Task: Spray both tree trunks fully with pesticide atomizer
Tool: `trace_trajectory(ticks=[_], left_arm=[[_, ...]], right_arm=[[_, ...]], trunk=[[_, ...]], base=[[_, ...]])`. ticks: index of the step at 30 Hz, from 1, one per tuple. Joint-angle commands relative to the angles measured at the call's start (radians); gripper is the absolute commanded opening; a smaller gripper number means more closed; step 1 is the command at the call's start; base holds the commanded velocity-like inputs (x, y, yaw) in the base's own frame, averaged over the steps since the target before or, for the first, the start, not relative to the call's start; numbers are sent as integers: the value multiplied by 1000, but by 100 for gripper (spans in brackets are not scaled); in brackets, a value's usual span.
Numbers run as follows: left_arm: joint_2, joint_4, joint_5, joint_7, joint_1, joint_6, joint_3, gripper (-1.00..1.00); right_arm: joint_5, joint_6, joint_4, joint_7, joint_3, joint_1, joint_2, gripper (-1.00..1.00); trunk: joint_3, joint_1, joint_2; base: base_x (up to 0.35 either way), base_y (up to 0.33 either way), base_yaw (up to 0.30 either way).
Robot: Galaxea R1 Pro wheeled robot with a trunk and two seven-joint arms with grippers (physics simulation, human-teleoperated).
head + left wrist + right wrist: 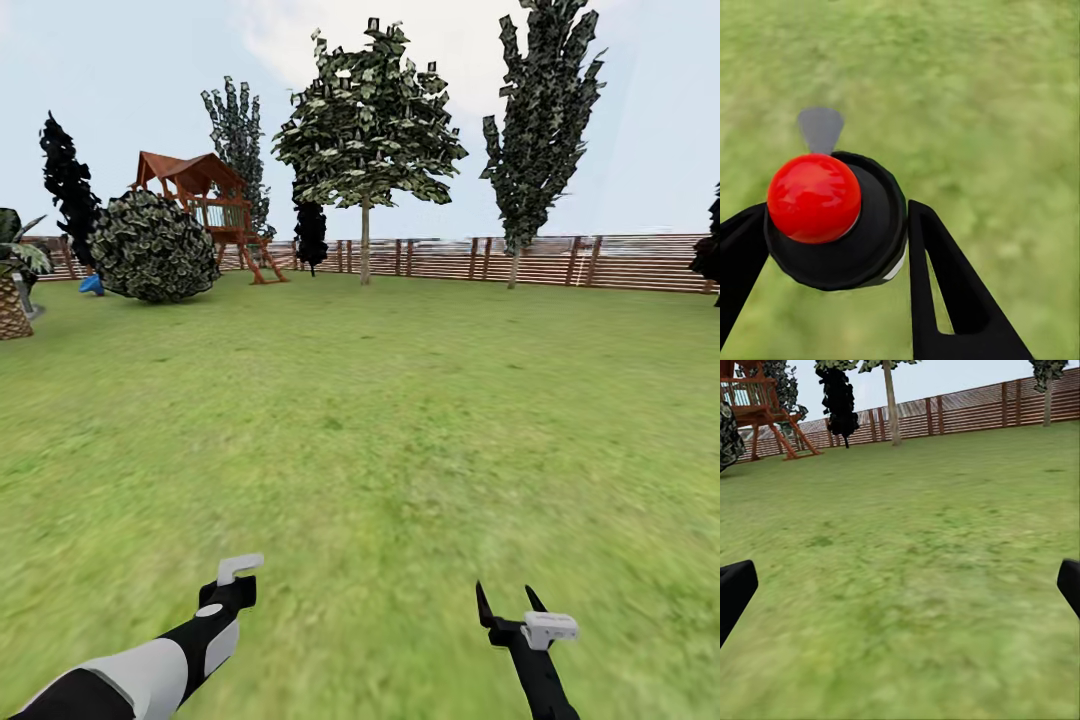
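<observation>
It was a back garden: a wide green lawn [400, 400] ringed by a slatted wooden fence [620, 262], with tall trees [368, 120], a round bush [152, 247] and a wooden play tower [205, 205].

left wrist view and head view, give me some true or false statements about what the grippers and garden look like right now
1. The left gripper is closed around a black sprayer with a red top. True.
2. The right gripper holds a second sprayer. False: its fingers are spread apart with nothing between them.
3. A wooden fence runs along the far edge of the lawn. True.
4. The tree with the leafy canopy stands right beside the robot's arms. False: it stands far off, near the fence.
5. A wooden play structure stands at the far left of the lawn. True.
</observation>
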Motion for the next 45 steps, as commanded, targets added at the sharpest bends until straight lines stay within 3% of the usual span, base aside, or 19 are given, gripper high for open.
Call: trace_trajectory(ticks=[1,45], left_arm=[[0,0,0,0,0,0,-1,-100],[-2,1,0,0,0,0,-1,-100]], right_arm=[[0,0,0,0,0,0,0,100],[0,0,0,0,0,0,0,100]], trunk=[[0,0,0],[0,0,0]], base=[[337,0,0],[329,0,0]])
